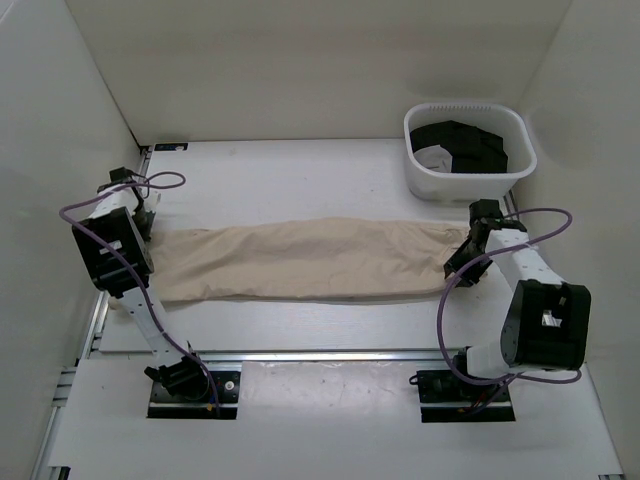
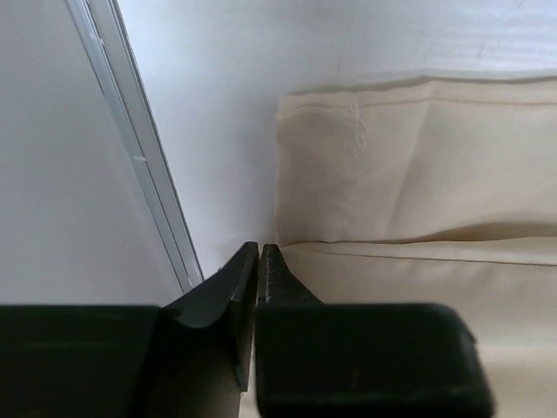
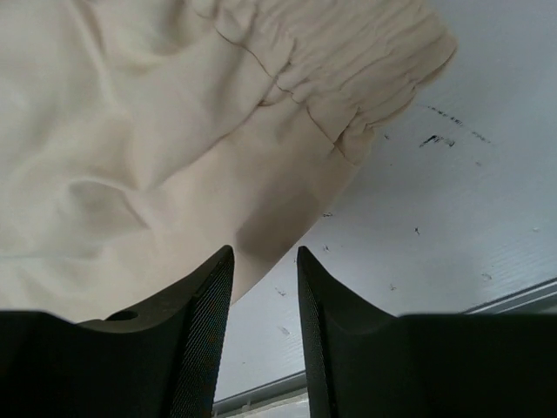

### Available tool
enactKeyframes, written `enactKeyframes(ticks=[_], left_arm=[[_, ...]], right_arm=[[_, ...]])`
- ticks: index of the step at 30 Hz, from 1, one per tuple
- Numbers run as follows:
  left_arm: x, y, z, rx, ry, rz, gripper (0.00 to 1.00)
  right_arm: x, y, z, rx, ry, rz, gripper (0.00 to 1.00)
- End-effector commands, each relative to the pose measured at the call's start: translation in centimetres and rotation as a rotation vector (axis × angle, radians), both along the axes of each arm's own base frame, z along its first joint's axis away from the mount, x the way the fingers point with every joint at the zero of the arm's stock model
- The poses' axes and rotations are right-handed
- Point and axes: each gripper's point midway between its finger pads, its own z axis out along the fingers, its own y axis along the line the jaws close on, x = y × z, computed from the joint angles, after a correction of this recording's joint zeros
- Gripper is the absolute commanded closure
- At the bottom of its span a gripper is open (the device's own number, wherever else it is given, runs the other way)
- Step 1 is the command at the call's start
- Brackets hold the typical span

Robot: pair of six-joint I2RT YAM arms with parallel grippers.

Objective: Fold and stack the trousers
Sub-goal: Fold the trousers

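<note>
The beige trousers [image 1: 300, 260] lie flat and stretched left to right across the table, leg ends at the left and gathered waistband at the right. My left gripper [image 1: 143, 222] is at the leg ends. In the left wrist view it [image 2: 259, 252] is shut, its tips at the cloth's left edge where the two legs [image 2: 418, 174] meet; no cloth shows between the fingers. My right gripper [image 1: 458, 268] is at the waist end. It [image 3: 265, 257] is open, low over the table, with the curved edge of the trousers [image 3: 130, 131] just ahead of its gap.
A white basket [image 1: 430, 185] holding dark clothes [image 1: 465, 145] stands at the back right, just behind the right arm. A metal rail [image 2: 148, 174] and the side wall run close along the left gripper. White walls enclose the table on three sides.
</note>
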Motion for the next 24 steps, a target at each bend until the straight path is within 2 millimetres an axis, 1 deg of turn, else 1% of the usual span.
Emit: enactKeyframes(ticks=[1, 2, 3, 5, 6, 7, 8, 9, 11, 12, 14, 15, 17, 18, 20, 22, 23, 24], left_arm=[[0.0, 0.7, 4.2, 0.061, -0.085, 0.013, 0.8], [0.0, 0.9, 5.1, 0.08, -0.102, 0.017, 0.73], [0.0, 0.9, 5.6, 0.084, -0.112, 0.017, 0.5], [-0.5, 1.3, 6.3, 0.099, -0.115, 0.03, 0.36], [-0.5, 1.3, 6.3, 0.099, -0.115, 0.03, 0.33], [-0.7, 1.7, 6.6, 0.099, -0.115, 0.039, 0.25], [-1.0, 2.0, 6.8, 0.09, -0.113, 0.052, 0.21], [-1.1, 2.2, 6.9, 0.075, -0.121, 0.067, 0.21], [-1.5, 2.2, 6.7, -0.006, -0.132, 0.093, 0.21], [-1.9, 1.9, 6.2, -0.041, -0.122, 0.108, 0.21], [-1.8, 1.1, 6.1, -0.107, -0.135, 0.1, 0.22], [-2.5, 0.3, 5.3, -0.138, -0.111, 0.099, 0.22], [-2.9, -0.3, 4.5, -0.167, -0.094, 0.085, 0.22], [-3.5, -0.6, 3.4, -0.183, -0.062, 0.089, 0.22], [-3.9, -0.8, 2.2, -0.199, -0.027, 0.084, 0.25], [-4.1, -0.9, 1.0, -0.214, 0.003, 0.087, 0.31], [-3.8, -0.8, 0.9, -0.213, 0.001, 0.086, 0.45], [-3.2, -0.4, 1.1, -0.207, -0.012, 0.085, 0.56]], right_arm=[[0.7, 0.6, -1.3, 0.045, -0.015, -0.022, 0.59], [0.6, 0.6, -1.5, 0.045, -0.006, -0.022, 0.59], [0.5, 0.6, -1.8, 0.046, 0.006, -0.023, 0.59], [0.5, 0.6, -1.8, 0.043, 0.007, -0.014, 0.59], [0.5, 0.4, -1.8, 0.032, 0.007, -0.017, 0.59], [0.5, 0.2, -1.9, 0.019, 0.008, -0.01, 0.59], [0.9, 0.1, -1.5, 0.018, -0.004, -0.01, 0.59], [0.6, 0.0, -1.6, 0.008, 0.008, -0.004, 0.59], [0.8, -0.1, -1.3, 0.005, 0.0, 0.007, 0.59], [0.6, -0.3, -1.4, -0.005, 0.009, 0.004, 0.59], [0.6, -0.3, -1.4, -0.005, 0.009, 0.004, 0.59], [0.6, -0.3, -1.4, -0.005, 0.009, 0.004, 0.59], [0.3, -0.1, -1.6, 0.004, 0.019, 0.006, 0.59], [0.5, -0.1, -1.6, 0.004, 0.01, 0.007, 0.59], [0.2, -0.1, -1.9, 0.004, 0.02, 0.007, 0.59], [0.1, -0.1, -2.1, 0.004, 0.018, 0.007, 0.59], [0.1, -0.1, -2.3, 0.005, 0.029, 0.007, 0.59], [0.3, -0.1, -2.3, 0.004, 0.018, 0.007, 0.59]])
